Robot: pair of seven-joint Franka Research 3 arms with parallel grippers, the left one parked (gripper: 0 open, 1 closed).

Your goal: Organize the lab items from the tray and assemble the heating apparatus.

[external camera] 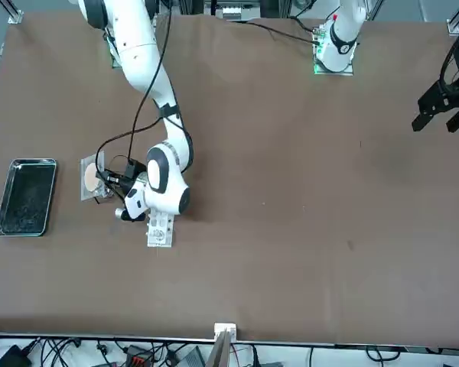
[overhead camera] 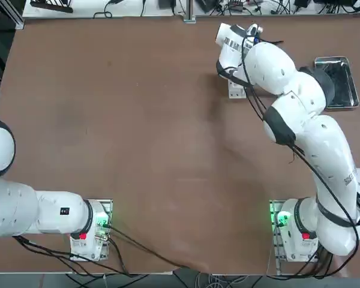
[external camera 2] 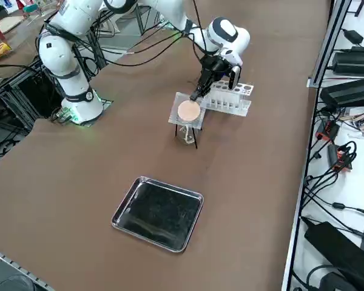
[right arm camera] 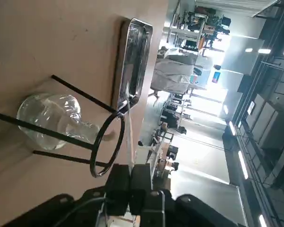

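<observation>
Mesh square (external camera 2: 188, 111) is sitting on the stand (right arm camera: 85, 137) — the pincer (right arm camera: 130, 178), pinching its edge, should be releasing gently and lifting straight off.

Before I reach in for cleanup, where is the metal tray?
In the right side view the tray lies empty on the table nearest the camera, apart from the tripod stand and white rack beyond it.

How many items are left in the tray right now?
0. The tray shows only its bare shiny bottom; the mesh sits on the tripod, held by the right gripper.
</observation>
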